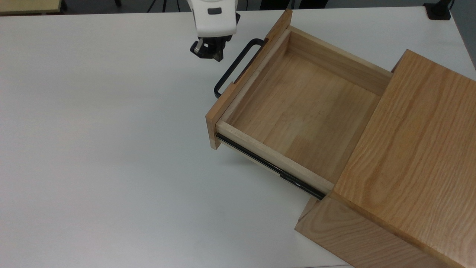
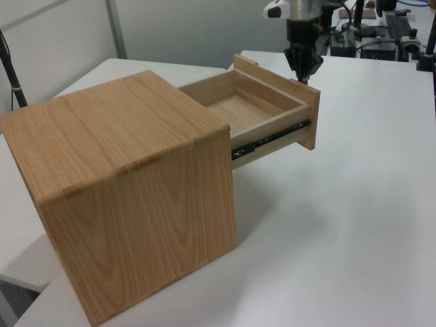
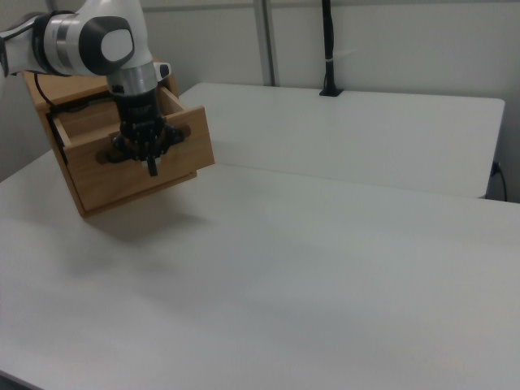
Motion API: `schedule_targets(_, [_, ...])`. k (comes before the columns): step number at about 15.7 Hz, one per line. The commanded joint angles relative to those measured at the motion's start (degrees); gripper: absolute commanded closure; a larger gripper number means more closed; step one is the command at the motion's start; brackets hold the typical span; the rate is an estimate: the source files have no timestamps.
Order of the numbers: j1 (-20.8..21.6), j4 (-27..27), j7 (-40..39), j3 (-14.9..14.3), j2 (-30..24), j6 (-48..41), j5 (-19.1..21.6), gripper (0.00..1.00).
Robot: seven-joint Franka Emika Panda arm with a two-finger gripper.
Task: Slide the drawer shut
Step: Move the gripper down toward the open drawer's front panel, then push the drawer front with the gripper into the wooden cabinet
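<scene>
On the white table (image 1: 104,149), toward three o'clock in the top view, sits an oak-grain cabinet (image 1: 412,156) with the drawer (image 1: 297,108) pulled well out of it, pointing toward ten o'clock. The drawer's inside is bare wood, its flat front panel (image 1: 245,78) faces ten o'clock, and a thin black handle (image 1: 233,69) sticks out from that panel. A black side rail (image 1: 271,169) runs along the drawer's six-o'clock side, between the front panel and the cabinet. Up near twelve o'clock in the top view, the gripper (image 1: 211,56) hangs below the arm's white wrist (image 1: 214,16), just beside the upper end of the handle and on the handle's outer side; contact between them cannot be made out. Seen in the left view, the gripper (image 2: 302,70) points down just behind the top edge of the drawer's front panel (the dark tip narrows to a point there). Seen in the right view, the gripper (image 3: 150,162) hangs in front of the drawer (image 3: 134,158), level with the handle. Its fingers are pressed together.
</scene>
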Motion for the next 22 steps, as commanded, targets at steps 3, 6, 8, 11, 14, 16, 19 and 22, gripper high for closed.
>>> schedule_targets(3, [2.9,-0.1,-1.7,-0.3,0.4,5.8,1.7,1.0])
schedule_targets(6, [3.9,-0.1,-1.7,-0.3,1.1,8.7,6.5,1.0])
schedule_targets(8, [4.0,-0.1,-1.8,-0.3,1.2,9.7,7.9,1.0])
schedule_targets(11, [5.9,0.0,-1.3,-0.3,1.7,14.3,10.2,1.0])
schedule_targets(14, [8.5,0.0,-0.8,-0.3,2.7,19.5,11.3,1.0])
schedule_targets(16, [8.8,0.1,-0.8,-0.3,3.1,22.5,12.6,1.0])
schedule_targets(19, [9.9,0.2,-0.6,1.1,4.9,30.5,16.5,1.0])
schedule_targets(22, [10.0,0.2,2.9,3.3,7.0,37.5,16.4,1.0])
